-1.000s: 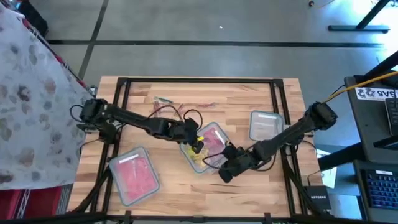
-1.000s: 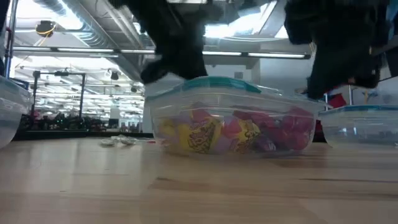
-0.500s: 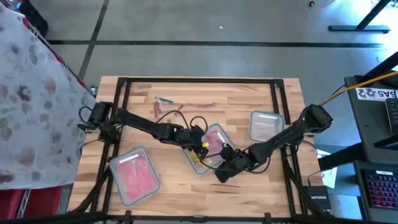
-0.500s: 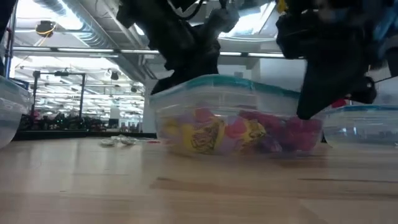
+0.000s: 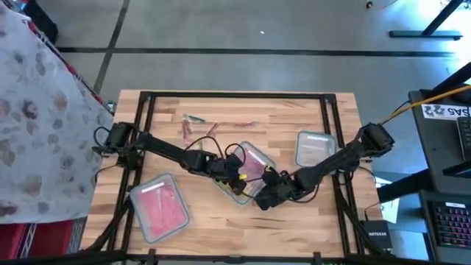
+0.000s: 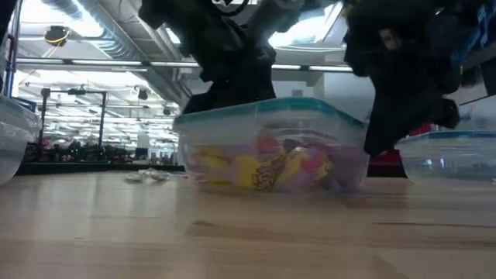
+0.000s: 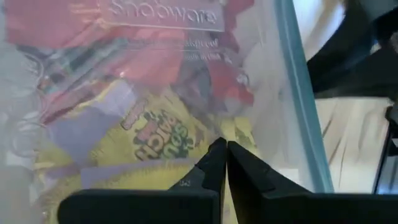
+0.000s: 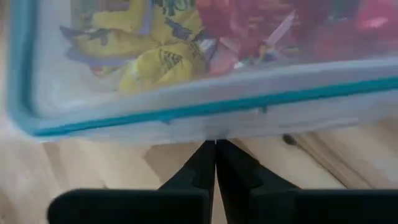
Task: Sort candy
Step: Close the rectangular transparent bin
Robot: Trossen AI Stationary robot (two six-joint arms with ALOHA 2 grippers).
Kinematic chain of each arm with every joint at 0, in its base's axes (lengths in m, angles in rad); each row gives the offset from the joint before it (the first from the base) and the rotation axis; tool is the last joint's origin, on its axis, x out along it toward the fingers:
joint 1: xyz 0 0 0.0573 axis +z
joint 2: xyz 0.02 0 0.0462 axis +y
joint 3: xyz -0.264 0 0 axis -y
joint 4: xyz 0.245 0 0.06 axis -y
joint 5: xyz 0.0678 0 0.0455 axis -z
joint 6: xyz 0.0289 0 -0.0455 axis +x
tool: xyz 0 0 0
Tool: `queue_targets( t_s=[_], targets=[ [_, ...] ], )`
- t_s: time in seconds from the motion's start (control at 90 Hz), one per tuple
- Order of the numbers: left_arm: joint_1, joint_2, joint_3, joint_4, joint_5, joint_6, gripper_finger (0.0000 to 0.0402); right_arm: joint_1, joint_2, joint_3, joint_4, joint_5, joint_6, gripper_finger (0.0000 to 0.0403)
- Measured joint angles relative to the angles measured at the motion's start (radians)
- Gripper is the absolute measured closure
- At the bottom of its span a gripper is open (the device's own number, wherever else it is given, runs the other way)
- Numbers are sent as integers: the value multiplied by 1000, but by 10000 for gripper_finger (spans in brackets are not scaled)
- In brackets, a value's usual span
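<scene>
Low view puts the clear teal-rimmed container (image 6: 271,147) nearest, standing on the wooden table (image 6: 155,232) with yellow, red and purple candy (image 6: 267,170) heaped inside. Both dark arms come down onto it from above. From overhead, the left arm reaches in a long diagonal from the table's left edge toward the centre, its left gripper (image 5: 234,177) down over the container's left part. The left wrist view shows its fingers (image 7: 214,165) pressed together with nothing between them, tips just above the yellow wrappers inside the rim. The right arm slants in from the right edge, bent low, its right gripper (image 5: 266,197) at the container's near-right corner. In the right wrist view its fingers (image 8: 208,158) are likewise closed together, tips against the outer wall just under the teal rim. Farther left sits a second container (image 5: 157,206) holding pink candy. Farther right stands a third container (image 5: 315,149). A few loose pieces (image 5: 193,125) lie toward the far edge.
</scene>
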Motion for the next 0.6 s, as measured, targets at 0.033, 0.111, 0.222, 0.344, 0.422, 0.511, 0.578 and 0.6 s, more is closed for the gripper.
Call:
queue_targets(
  t_s=[0.033, 0.111, 0.222, 0.344, 0.422, 0.511, 0.578, 0.6],
  targets=[
    [-1, 0, 0, -2, 5, 1, 401, 18, -14, 2, -3, 17, 6, 403],
    [-3, 0, 0, -2, 21, 3, 401, 72, -35, 5, -19, 58, 44, 403],
    [-4, 0, 0, -1, 28, 7, 401, 158, -50, 3, -28, 117, 101, 403],
    [-4, 0, 0, 1, 26, 23, 401, 228, -52, -2, -53, 174, 216, 403],
    [-4, 0, 0, 5, 23, 25, 401, 244, -50, -24, -42, 223, 296, 403],
    [-4, 0, 0, 7, 21, 26, 401, 249, -50, -52, -5, 261, 419, 403],
    [-4, 0, 0, 7, 19, 29, 401, 248, -50, -76, 26, 297, 464, 403],
    [-4, 0, 0, 7, 19, 30, 401, 244, -50, -85, 45, 309, 474, 403]
  ],
)
